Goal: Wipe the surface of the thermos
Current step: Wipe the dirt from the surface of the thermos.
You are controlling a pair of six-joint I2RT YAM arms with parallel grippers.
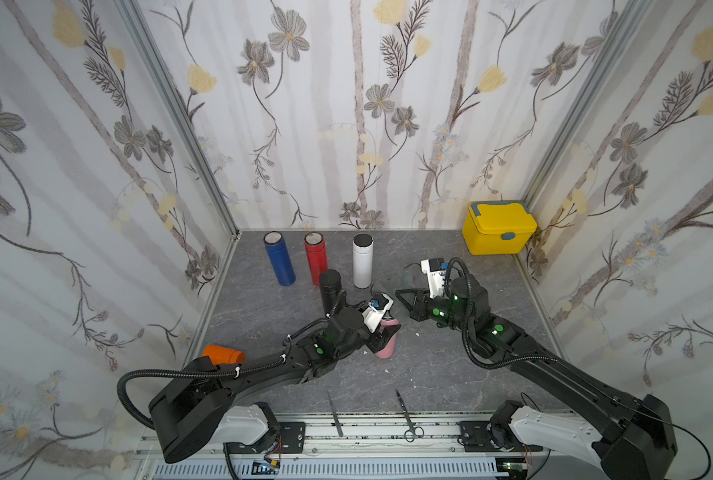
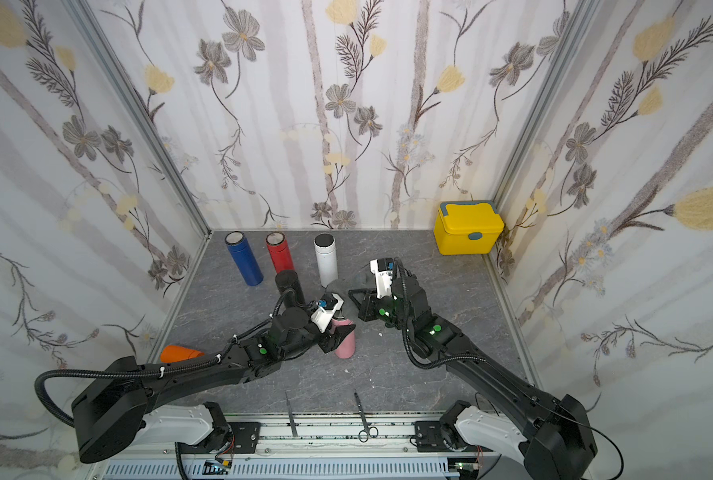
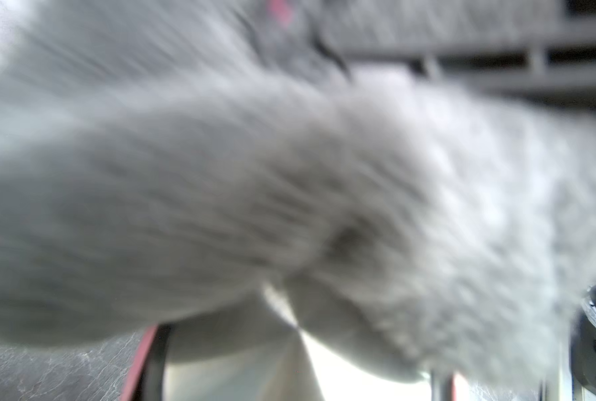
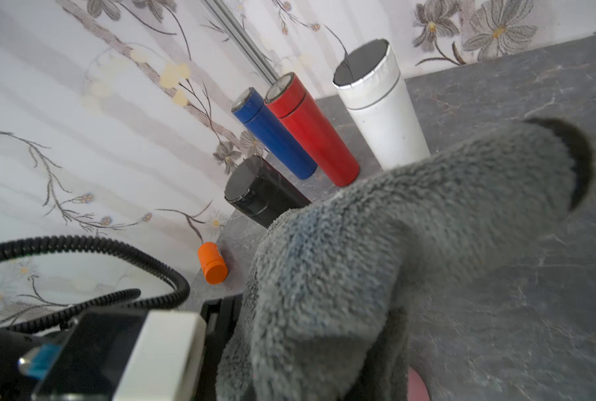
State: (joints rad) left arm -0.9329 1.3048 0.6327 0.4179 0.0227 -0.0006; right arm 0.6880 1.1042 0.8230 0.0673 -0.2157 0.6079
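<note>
A pink thermos (image 1: 386, 349) (image 2: 345, 347) stands upright mid-table. My left gripper (image 1: 388, 329) (image 2: 343, 331) is shut on its upper body, with black fingers on either side. My right gripper (image 1: 399, 296) (image 2: 352, 296) is shut on a grey fluffy cloth (image 1: 381, 287) (image 2: 338, 289) just behind the thermos top. The cloth (image 3: 289, 191) fills the left wrist view as a blur, with a pink sliver of the thermos (image 3: 140, 354) beside it. In the right wrist view the cloth (image 4: 393, 243) hangs over the jaws, and a bit of pink thermos (image 4: 418, 386) shows beneath it.
Blue (image 1: 280, 259), red (image 1: 316, 257) and white (image 1: 363, 262) thermoses stand in a row at the back. A black one (image 1: 330, 289) stands close behind the left arm. An orange one (image 1: 223, 354) lies by the left wall. A yellow box (image 1: 498, 228) sits back right. Scissors (image 1: 406, 415) and a thin metal tool (image 1: 334, 415) lie at the front edge.
</note>
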